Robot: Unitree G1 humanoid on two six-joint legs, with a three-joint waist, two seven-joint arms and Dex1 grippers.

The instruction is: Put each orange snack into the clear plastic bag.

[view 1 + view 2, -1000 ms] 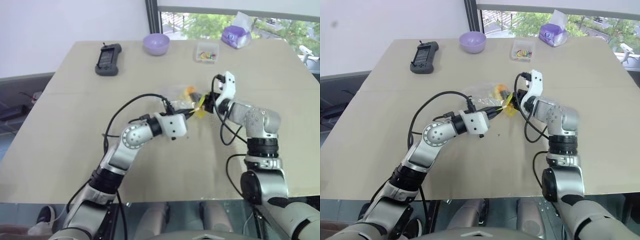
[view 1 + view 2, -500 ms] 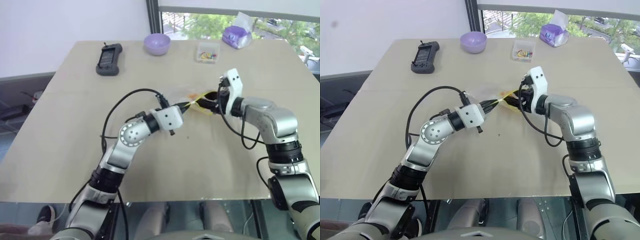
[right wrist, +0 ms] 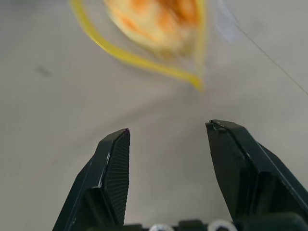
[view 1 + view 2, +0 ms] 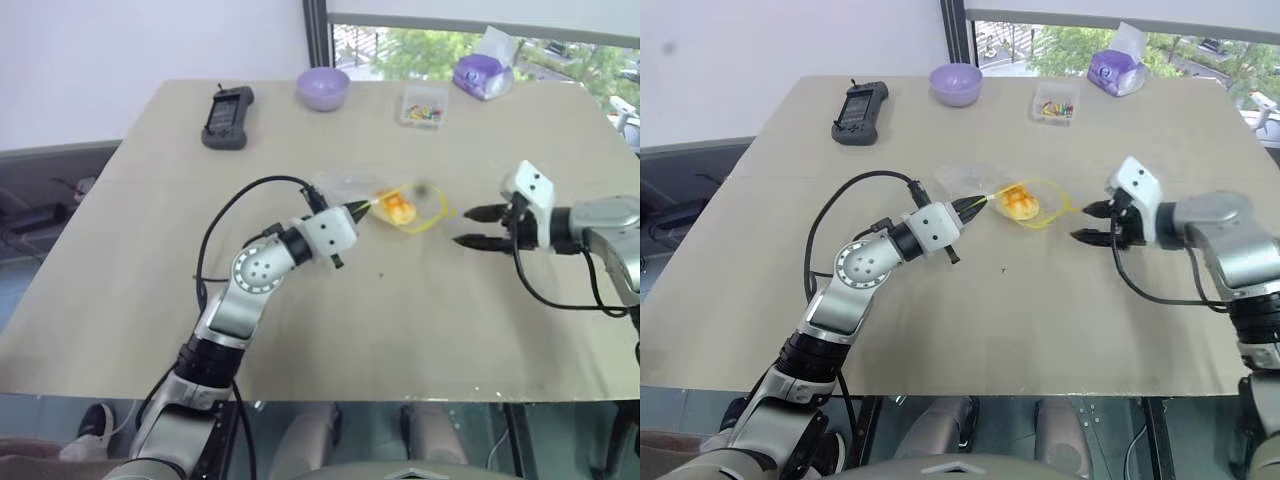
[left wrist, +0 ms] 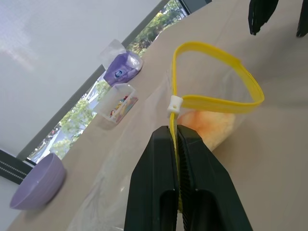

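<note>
left pincer (image 5: 176, 139) level, clenched on yellow zip strip of clear plastic bag (image 4: 985, 190) – round orange snack (image 4: 1018, 201) inside, on beige desk (image 4: 970, 300). right pincer (image 4: 1090, 222) released – well apart, angled down.

Large beige tabletop (image 4: 150, 270), matte, with a faint seam running across its middle. White wall (image 4: 120, 50) behind on the left, plain. Dark vertical window frame (image 4: 317, 35) at the wall's edge; window (image 4: 420, 45) to the right of it, green trees in daylight outside. Even, soft daylight, shadows faint. Along the far edge of the tabletop: black handheld device (image 4: 227, 117), lilac bowl (image 4: 322, 87), small clear box of coloured bits (image 4: 423, 106), purple pack in clear wrap (image 4: 482, 74). Grey floor (image 4: 40, 200) left of the tabletop, dark cables on it.
</note>
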